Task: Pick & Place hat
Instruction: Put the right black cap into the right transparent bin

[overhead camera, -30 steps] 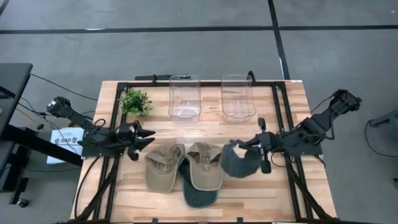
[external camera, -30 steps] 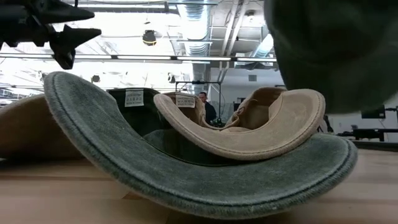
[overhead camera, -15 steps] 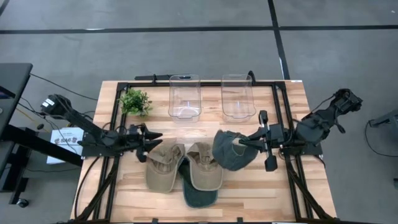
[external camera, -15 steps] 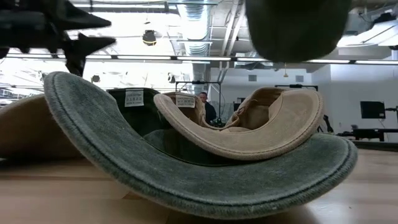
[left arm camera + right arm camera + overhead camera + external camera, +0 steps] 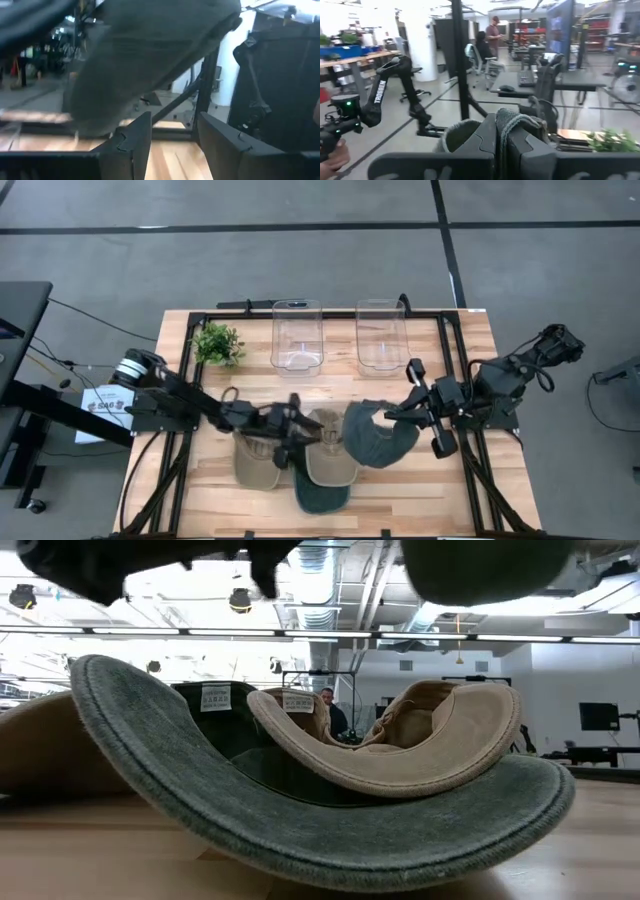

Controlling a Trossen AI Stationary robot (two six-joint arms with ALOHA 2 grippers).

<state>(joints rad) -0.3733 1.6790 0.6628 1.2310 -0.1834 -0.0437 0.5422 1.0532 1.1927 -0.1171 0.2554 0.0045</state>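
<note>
My right gripper (image 5: 393, 418) is shut on a dark grey hat (image 5: 372, 438) and holds it in the air right of the table's middle. The same hat (image 5: 150, 45) shows at the top edge of the low view (image 5: 480, 565), right of its middle, and looms ahead of my left fingers. My left gripper (image 5: 303, 436) is open. It reaches over two tan hats (image 5: 262, 452) (image 5: 331, 455) and stands just left of the held hat. The right tan hat lies with its brim on a grey-green hat (image 5: 322, 496), whose brim curves across the low view (image 5: 300, 830). My right gripper pinches a bunched fold of the grey hat's cloth (image 5: 514, 122) between its two fingers. It comes level from the table's right side. The hat is lifted clear of the table, and most of it hangs left of and below the fingers.
Two clear plastic bins (image 5: 297, 335) (image 5: 383, 335) stand at the table's far edge, with a small green plant (image 5: 217, 343) to their left. Black frame rails (image 5: 452, 370) run along both sides of the table. People (image 5: 493, 32) show in the room beyond.
My left arm has swung from the table's left side toward the right, over the tan hats, and now ends close to the held hat. My right gripper has lifted the grey hat higher off the table and carried it slightly left. The three other hats have stayed put.
</note>
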